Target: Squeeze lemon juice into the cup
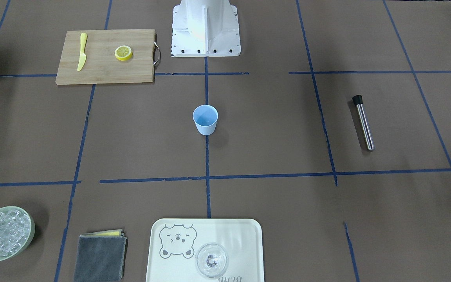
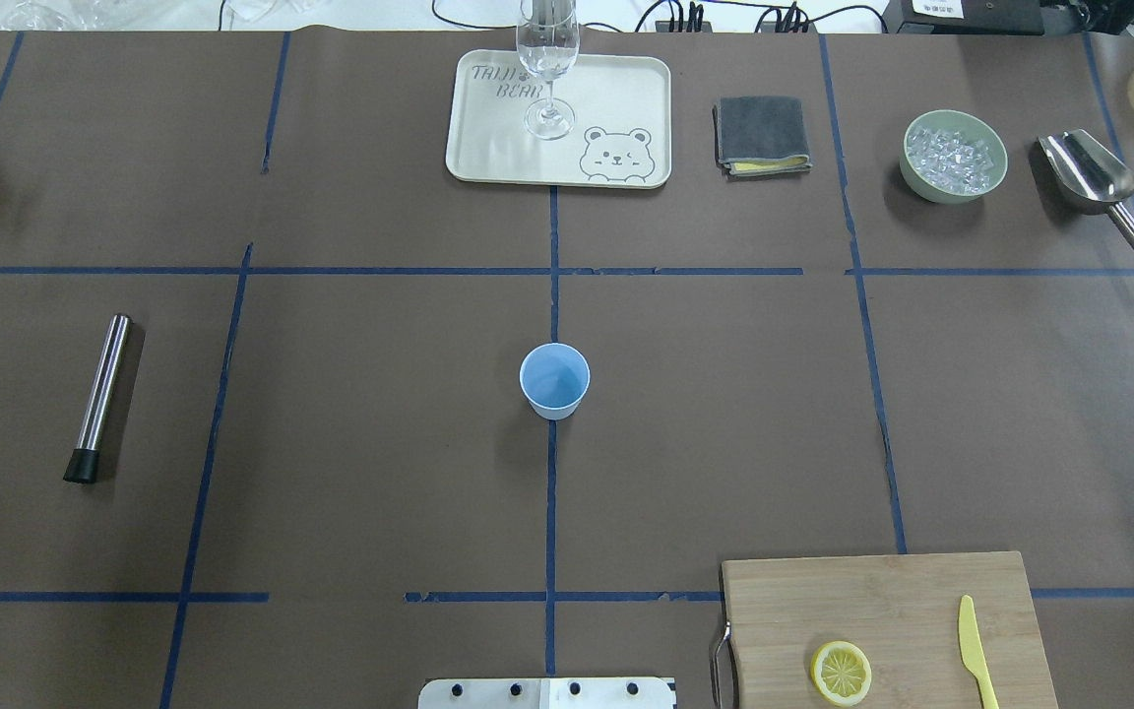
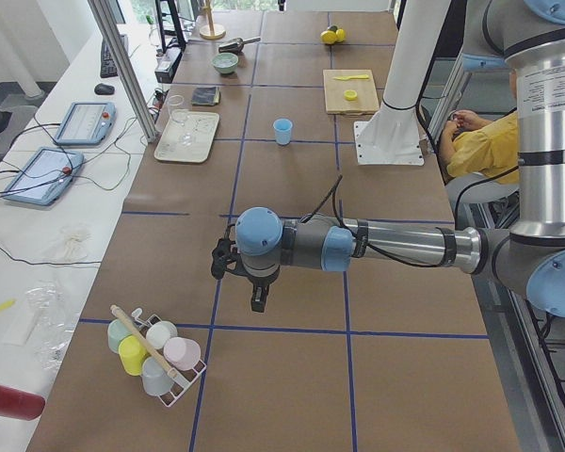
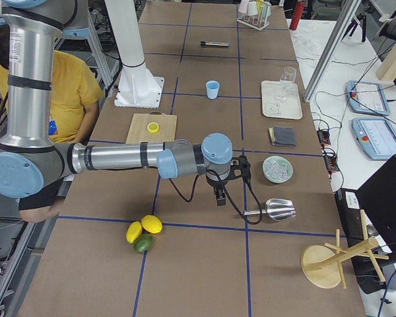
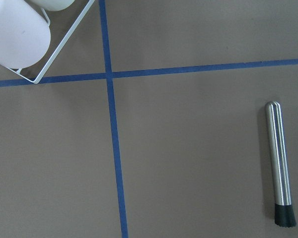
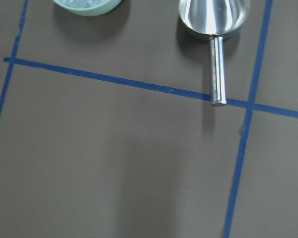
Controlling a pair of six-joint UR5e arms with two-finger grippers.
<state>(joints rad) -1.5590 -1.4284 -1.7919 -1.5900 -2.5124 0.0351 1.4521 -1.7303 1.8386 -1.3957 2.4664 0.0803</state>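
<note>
A thin yellow lemon slice [image 1: 123,53] lies flat on a wooden cutting board [image 1: 108,68] near the robot's base; it also shows in the overhead view [image 2: 841,673]. The light blue cup [image 1: 205,119] stands upright at the table's centre [image 2: 554,379]. My left gripper [image 3: 257,301] hangs over the table far from the cup, near a rack of cups. My right gripper [image 4: 219,196] hangs near a metal scoop, also far from the cup. Each shows only in a side view, so I cannot tell whether it is open or shut.
A yellow plastic knife [image 1: 82,51] lies on the board. A steel muddler [image 2: 100,394], a tray [image 2: 488,138] with a clear glass [image 2: 547,59], a grey cloth [image 2: 762,135], a bowl of ice [image 2: 954,156] and a scoop [image 2: 1089,177] stand around.
</note>
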